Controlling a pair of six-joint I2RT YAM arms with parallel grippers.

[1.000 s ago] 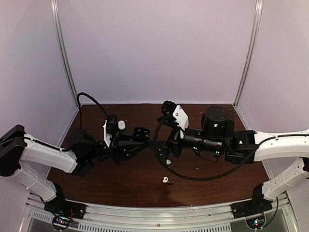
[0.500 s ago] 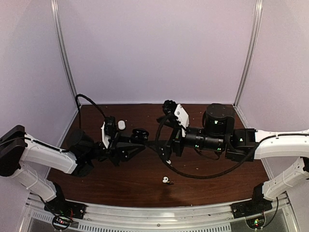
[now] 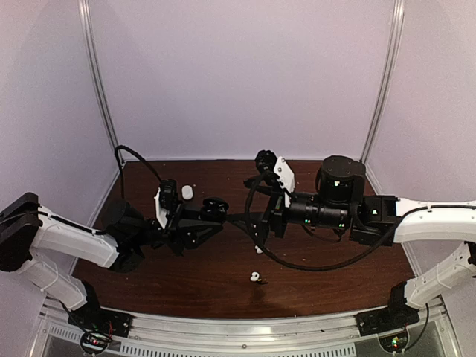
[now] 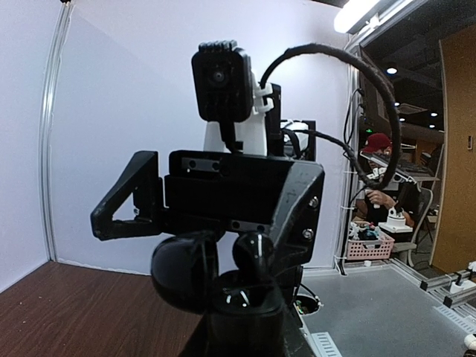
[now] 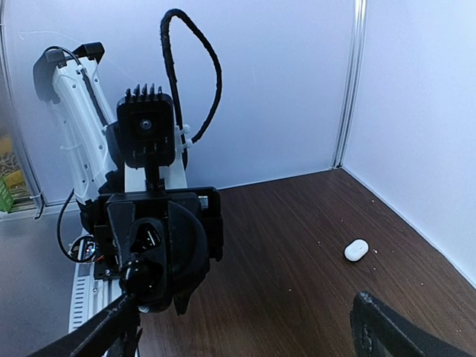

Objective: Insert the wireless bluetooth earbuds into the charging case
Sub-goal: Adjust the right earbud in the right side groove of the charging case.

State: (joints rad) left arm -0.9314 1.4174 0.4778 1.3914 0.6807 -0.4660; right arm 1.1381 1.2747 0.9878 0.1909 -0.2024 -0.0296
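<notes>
Earbuds are lying loose on the brown table (image 3: 186, 260). One white earbud (image 3: 255, 277) is sitting at 6 o'clock from the two claws. A smaller white speck (image 3: 257, 251) is lying just past it, and it may be the other bud, but it is too tiny to tell.

The left claw (image 3: 210, 212) is squeezing tight on the black charging case (image 5: 160, 249) and holding it up in the air, flipped open. The right claw (image 5: 248, 305) is pointing at the case from 3 o'clock. Its two fingers are spreading wide apart and holding nothing. A white case (image 5: 356, 250) is lying at 12 o'clock from the left claw.

I am guessing the bud is very light, hard and slippery, so it could be popping out of a pinch or rolling away. I am thinking a soft pinch across its fat round head is best, leaving the thin stem free for sliding down into its hole in the case.
</notes>
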